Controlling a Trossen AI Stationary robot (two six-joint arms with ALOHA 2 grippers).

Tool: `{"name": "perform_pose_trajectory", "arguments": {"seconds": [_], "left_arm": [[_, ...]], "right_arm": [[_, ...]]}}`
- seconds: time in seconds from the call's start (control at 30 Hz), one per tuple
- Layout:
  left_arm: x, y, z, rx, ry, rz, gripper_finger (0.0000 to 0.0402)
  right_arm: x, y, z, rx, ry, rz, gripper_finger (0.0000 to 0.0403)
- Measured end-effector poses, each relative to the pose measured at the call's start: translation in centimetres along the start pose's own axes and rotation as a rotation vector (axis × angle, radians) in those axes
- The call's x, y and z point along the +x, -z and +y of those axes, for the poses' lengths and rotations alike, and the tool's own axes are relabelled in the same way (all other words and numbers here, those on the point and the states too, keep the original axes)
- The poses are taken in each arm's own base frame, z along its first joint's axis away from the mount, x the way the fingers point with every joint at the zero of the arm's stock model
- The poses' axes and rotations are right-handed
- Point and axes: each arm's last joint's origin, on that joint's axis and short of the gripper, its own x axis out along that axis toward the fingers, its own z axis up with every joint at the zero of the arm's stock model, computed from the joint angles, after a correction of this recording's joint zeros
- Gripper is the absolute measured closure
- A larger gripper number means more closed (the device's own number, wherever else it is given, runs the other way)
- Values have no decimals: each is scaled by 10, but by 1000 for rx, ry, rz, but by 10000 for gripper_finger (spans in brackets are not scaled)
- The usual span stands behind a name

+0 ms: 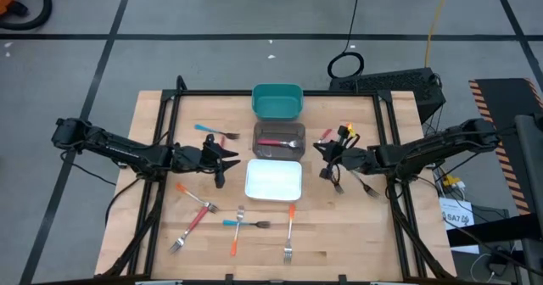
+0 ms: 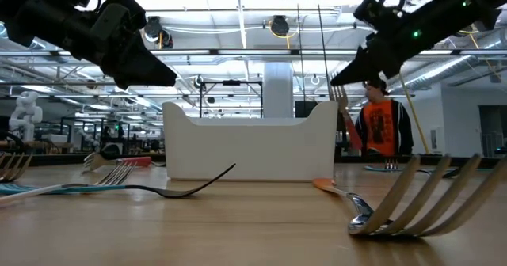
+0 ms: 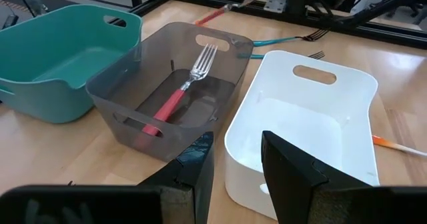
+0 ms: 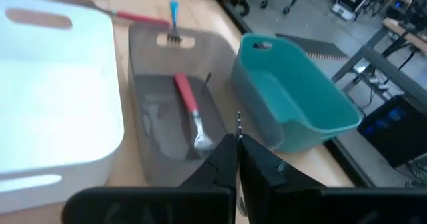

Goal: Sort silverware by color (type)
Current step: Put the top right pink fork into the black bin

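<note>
Showing no readable writing on bins (image 3: 167, 84).

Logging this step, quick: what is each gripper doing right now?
Left gripper: jaws partly open, holding nothing.
Right gripper: jaws shut on a silver-headed fork.

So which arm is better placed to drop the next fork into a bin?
Right. The right gripper is shut on a fork, lifted off the table near the dark bin. The left gripper hangs partly open and empty by the white bin and would first need to pick one up.
</note>
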Motion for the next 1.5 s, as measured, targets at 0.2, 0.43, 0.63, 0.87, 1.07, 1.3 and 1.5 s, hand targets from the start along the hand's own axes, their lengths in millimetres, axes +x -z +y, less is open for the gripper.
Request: {"name": "perform_pose_trajectory", "arguments": {"seconds": [0.2, 0.43, 0.63, 0.87, 1.07, 1.3, 1.5], "left_arm": [[0, -3, -1, -3, 6, -25, 279], [0, -5, -1, -1, 12, -49, 279], [0, -9, -2, 5, 10, -88, 279], [3, -14, -6, 60, 18, -160, 279], [15, -10, -16, 196, 36, -211, 243], [39, -21, -36, 388, -18, -209, 156], [65, -38, -58, 524, -64, -159, 127]], "right_arm": [[-9, -17, -6, 7, -47, -151, 402], [-16, -36, -7, -17, -169, -354, 403], [-19, -43, -6, -34, -251, -457, 403], [-25, -52, -4, -75, -400, -608, 403], [-24, -53, 2, -129, -547, -680, 403], [-10, -52, 15, -134, -590, -735, 403], [0, -52, 24, -129, -600, -796, 403]]}}
